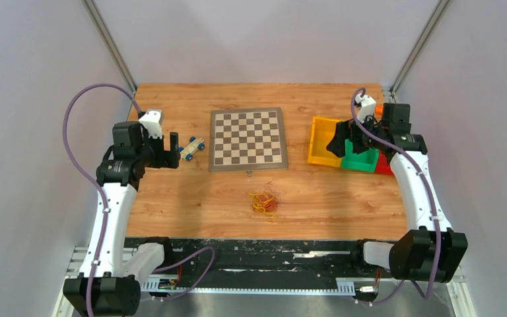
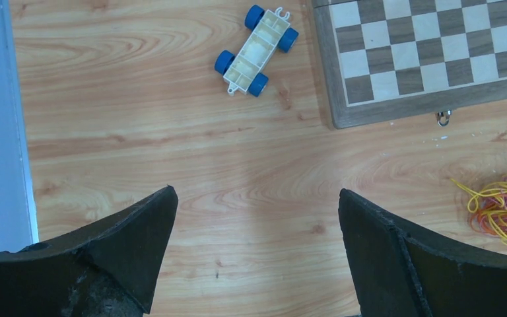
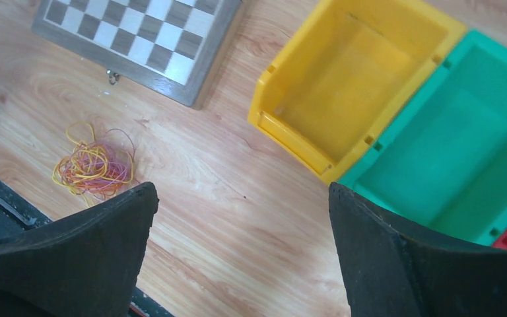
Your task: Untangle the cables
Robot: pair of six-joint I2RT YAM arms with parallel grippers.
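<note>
Cables (image 1: 264, 202) are lying as one small yellow-orange-red clump on the bare table (image 1: 171, 191), at 6 o'clock from the chessboard (image 1: 248, 139) and well apart from both arms. Nothing is touching them.

Largest down:
- The chessboard is sitting flat mid-table, with its latch (image 1: 249, 173) pointing toward the clump.
- The yellow bin (image 1: 320, 140), green bin (image 1: 360, 160) and red bin (image 1: 384, 165) are standing side by side at 3 o'clock from the board. The yellow and green ones are showing empty in the right wrist view; the inside of the red one is hardly showing.
- The right gripper (image 3: 241, 188) is hovering high above the bins, fingers spread wide and gripping nothing. The clump is showing at 9 o'clock in its wrist view.
- The left gripper (image 2: 256, 195) is hovering at 9 o'clock from the board, also spread wide and gripping nothing. The clump is sitting at 3 o'clock at the edge of its wrist view.
- A white toy chassis (image 1: 192, 147) with blue wheels is lying just beside the board's left edge.

Step, as a judgement: untangling is not yet started, and this looks like the pre-reach stage. The next move is calling for both arms to swing inward and drop onto the clump, each from its own side. One would be pinching a loose outer loop, the other pinning or gripping the rest. The strands are thin and lying flat on the wood, so fingertips need to be closing right at the surface. The risk is grabbing the whole bundle at once.
</note>
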